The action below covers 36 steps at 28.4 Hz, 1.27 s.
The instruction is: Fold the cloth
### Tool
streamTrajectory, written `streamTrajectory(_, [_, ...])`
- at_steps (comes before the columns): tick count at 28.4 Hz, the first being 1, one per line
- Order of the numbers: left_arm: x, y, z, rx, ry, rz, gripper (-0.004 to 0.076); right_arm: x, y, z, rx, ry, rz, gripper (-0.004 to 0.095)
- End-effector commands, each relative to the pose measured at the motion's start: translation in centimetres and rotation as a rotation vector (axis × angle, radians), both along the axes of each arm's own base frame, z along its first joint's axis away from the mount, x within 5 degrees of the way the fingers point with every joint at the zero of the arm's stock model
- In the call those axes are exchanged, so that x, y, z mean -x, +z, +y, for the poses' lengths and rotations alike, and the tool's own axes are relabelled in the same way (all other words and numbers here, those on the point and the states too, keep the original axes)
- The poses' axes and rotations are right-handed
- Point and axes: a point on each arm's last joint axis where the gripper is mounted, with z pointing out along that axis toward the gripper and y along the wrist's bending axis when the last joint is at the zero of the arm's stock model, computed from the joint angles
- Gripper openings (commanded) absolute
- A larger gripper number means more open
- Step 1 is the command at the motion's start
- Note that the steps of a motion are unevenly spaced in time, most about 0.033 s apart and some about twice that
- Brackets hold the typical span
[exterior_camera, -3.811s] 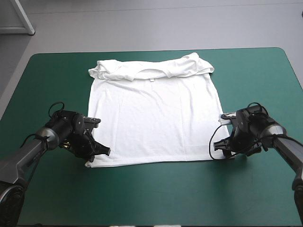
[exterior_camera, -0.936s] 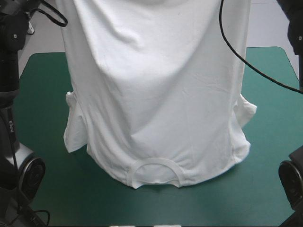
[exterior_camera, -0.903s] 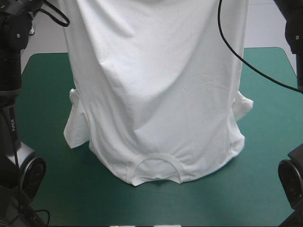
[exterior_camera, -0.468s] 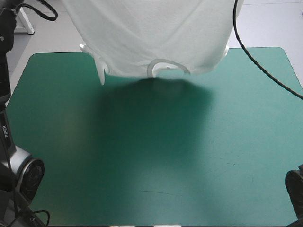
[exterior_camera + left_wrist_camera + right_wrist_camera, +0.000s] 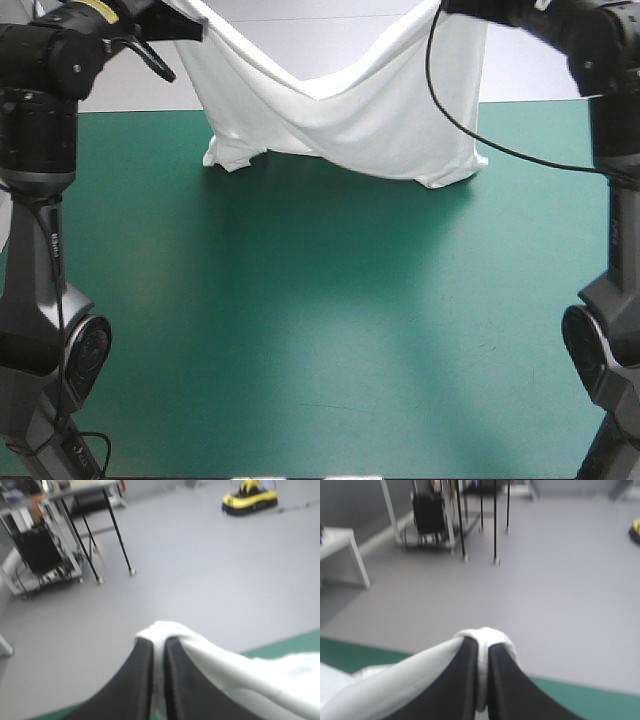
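Raised left end effector [image 5: 159, 644], right end effector [image 5: 483, 646] pinch T-shirt [image 5: 340, 125].

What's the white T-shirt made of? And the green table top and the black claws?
T-shirt: soft, thin cloth, probably cotton; it sags in a swoop between the left claw and the right claw and bunches where pinched.
Table cover: smooth teal-green mat, maybe rubber or vinyl; flat, dull, no weave showing.
Claws: black, matte, likely plastic or rubber; can't tell which.
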Motion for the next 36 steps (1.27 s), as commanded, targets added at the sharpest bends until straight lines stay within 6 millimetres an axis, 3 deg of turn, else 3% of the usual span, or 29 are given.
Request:
streamTrajectory(1, [-1.8, -2.4, -0.7, -0.006, -0.014, 0.092, -0.0009, -2.6, -3.3, 0.1, 0.029, -0.036, 0.164, -0.0015])
streamTrajectory(4, [-5.1, -7.2, -1.6, -0.047, -0.013, 0.268, -0.0009, -6.5, -8.5, 0.2, 0.05, -0.08, 0.357, -0.0015])
streamTrajectory(8, [-8.2, -13.5, -2.5, -0.093, -0.015, 0.485, -0.0009, -8.4, -14.3, 0.0, 0.118, -0.057, 0.574, -0.0015])
streamTrajectory(12, [-9.1, -18.5, -3.0, -0.112, -0.016, 0.693, -0.0009, -7.7, -18.5, -0.1, 0.198, -0.026, 0.749, -0.0015])
streamTrajectory(16, [-7.6, -19.9, -2.6, -0.122, -0.003, 0.833, -0.0009, -4.8, -20.5, -0.5, 0.231, 0.003, 0.864, -0.0015])
streamTrajectory(20, [-4.7, -19.3, -2.3, -0.078, -0.025, 0.882, -0.0009, -0.4, -21.1, -1.2, 0.248, 0.009, 0.921, -0.0015])
streamTrajectory(26, [1.7, -19.7, -0.8, -0.079, -0.027, 0.977, -0.0009, 7.4, -21.6, -2.8, 0.231, -0.044, 0.995, -0.0015])
streamTrajectory(32, [9.6, -23.5, 1.3, -0.096, 0.011, 1.137, -0.0009, 14.5, -24.8, -3.7, 0.159, -0.08, 1.098, -0.0015])
streamTrajectory(33, [12.3, -25.0, 2.0, -0.091, 0.034, 1.188, -0.0009, 16.6, -26.3, -3.9, 0.147, -0.079, 1.138, -0.0015])
streamTrajectory(36, [16.1, -27.7, 3.0, -0.066, 0.094, 1.273, -0.0009, 19.6, -28.4, -3.9, 0.091, -0.071, 1.197, -0.0014])
